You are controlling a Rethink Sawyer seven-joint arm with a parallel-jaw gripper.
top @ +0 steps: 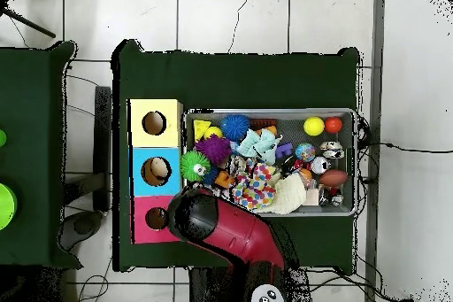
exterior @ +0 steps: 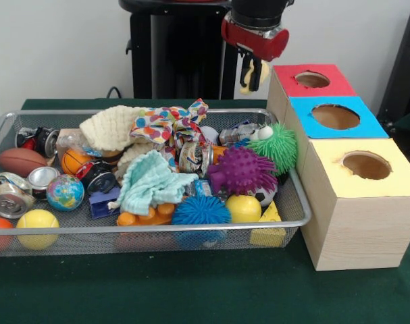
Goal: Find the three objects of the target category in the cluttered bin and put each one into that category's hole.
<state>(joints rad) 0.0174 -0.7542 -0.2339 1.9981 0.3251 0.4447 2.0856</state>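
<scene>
The gripper (exterior: 254,74) is hanging just beside the red-surround hole (exterior: 312,79), at the tray-ward side of its box, and its fingers are clenching a small pale yellowish object (exterior: 248,75) whose kind I cannot make out. Judging from that, one item is on its way to the hole but is not yet dropped in. Nothing is showing inside the red-surround hole from the front; how many items have already gone in I cannot tell. In the overhead view the arm (top: 230,228) is covering the corner next to that hole. Well apart from the red-surround hole, the wire-mesh tray (exterior: 150,229) is holding a heap of balls, spiky toys, crushed cans and cloths, so searching is probably remaining.
</scene>
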